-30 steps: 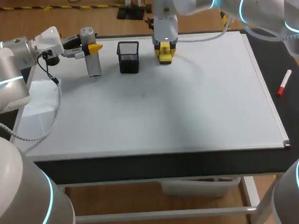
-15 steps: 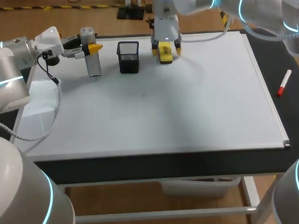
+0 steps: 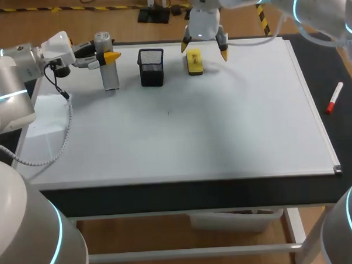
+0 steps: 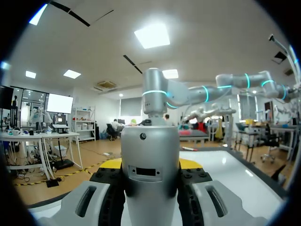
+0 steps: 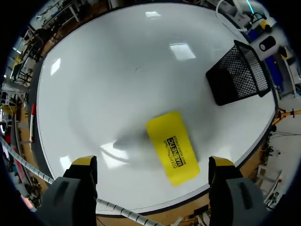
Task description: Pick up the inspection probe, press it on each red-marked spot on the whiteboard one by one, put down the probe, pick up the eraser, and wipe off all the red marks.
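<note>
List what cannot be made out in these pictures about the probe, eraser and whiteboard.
Inspection probe lower end: left wrist view, cut off by the picture's edge; head view cannot settle whether it touches the whiteboard.
Speck on the whiteboard: head view, too small to tell its colour.
Eraser underside: both views, hidden by its own yellow top.

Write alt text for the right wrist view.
The right jaws stand wide open above a yellow eraser lying flat on the whiteboard, neither tip touching it. A black mesh cup stands ahead of them, beside the eraser.
</note>
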